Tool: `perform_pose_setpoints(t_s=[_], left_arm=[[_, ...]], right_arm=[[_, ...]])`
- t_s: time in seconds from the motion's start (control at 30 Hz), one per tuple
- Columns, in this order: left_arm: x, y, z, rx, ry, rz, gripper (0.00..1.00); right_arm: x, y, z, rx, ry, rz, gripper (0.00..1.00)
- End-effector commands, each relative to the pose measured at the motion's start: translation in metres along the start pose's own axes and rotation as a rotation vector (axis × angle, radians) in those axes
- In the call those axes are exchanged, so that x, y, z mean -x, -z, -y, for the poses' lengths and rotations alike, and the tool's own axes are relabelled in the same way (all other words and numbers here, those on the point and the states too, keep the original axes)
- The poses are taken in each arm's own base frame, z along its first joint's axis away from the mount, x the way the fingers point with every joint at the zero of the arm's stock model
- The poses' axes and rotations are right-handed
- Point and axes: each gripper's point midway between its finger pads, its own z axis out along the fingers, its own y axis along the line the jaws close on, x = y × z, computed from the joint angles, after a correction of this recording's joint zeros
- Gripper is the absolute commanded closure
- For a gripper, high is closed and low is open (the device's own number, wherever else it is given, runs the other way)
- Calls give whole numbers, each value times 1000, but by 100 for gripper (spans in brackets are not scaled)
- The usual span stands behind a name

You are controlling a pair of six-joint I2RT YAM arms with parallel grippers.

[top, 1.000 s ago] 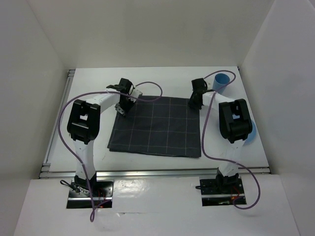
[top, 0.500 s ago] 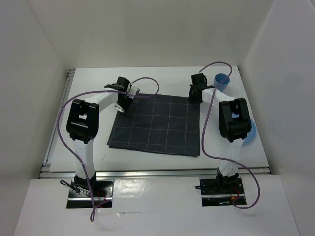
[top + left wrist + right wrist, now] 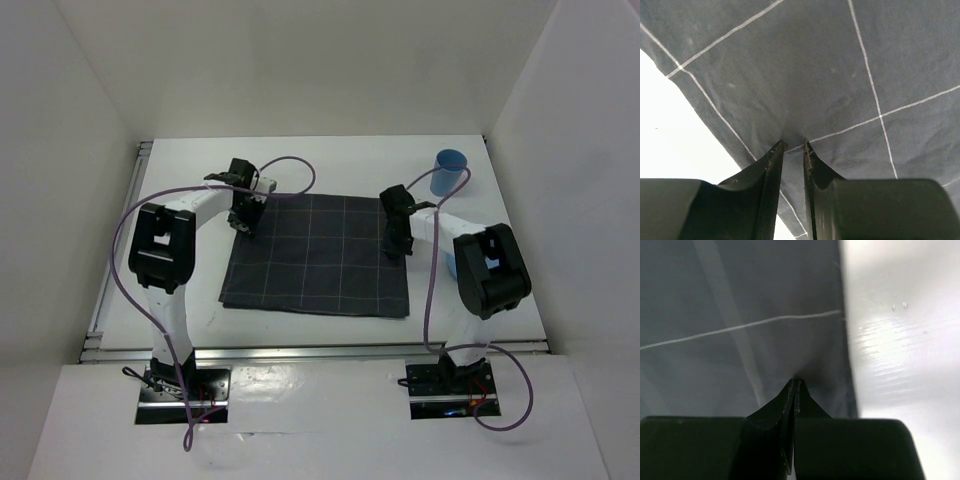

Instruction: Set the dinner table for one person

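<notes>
A dark grey checked cloth mat (image 3: 320, 260) lies central on the white rectangular bench (image 3: 180, 190). The left pincer (image 3: 794, 146), narrow, is over its far-left corner; the right pincer (image 3: 796, 382), closed tight, is at its right edge.

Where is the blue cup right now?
In the top view, the blue cup stands on the white table's far right, beyond the dark checked mat's far right corner.

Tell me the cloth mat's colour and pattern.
Dark grey mat with thin pale grid lines; left wrist view.
</notes>
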Motion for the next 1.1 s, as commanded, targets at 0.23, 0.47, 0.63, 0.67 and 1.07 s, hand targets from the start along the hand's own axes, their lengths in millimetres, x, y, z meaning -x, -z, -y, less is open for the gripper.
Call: perform_pose_setpoints(t_s=[0.23, 0.47, 0.63, 0.67, 1.07], left_arm=[[-40, -1, 5, -99, 166, -110, 71], [-26, -19, -17, -8, 150, -111, 71], [-5, -23, -33, 53, 133, -76, 71], [-3, -21, -33, 53, 133, -74, 71], [-21, -13, -28, 28, 145, -101, 71]], right_arm=[[36, -74, 12, -40, -100, -67, 100], [29, -69, 6, 1, -139, -76, 100], [-14, -54, 24, 1, -179, -127, 100], [-13, -50, 24, 9, -193, -114, 100], [-12, -50, 29, -20, -189, -102, 100]])
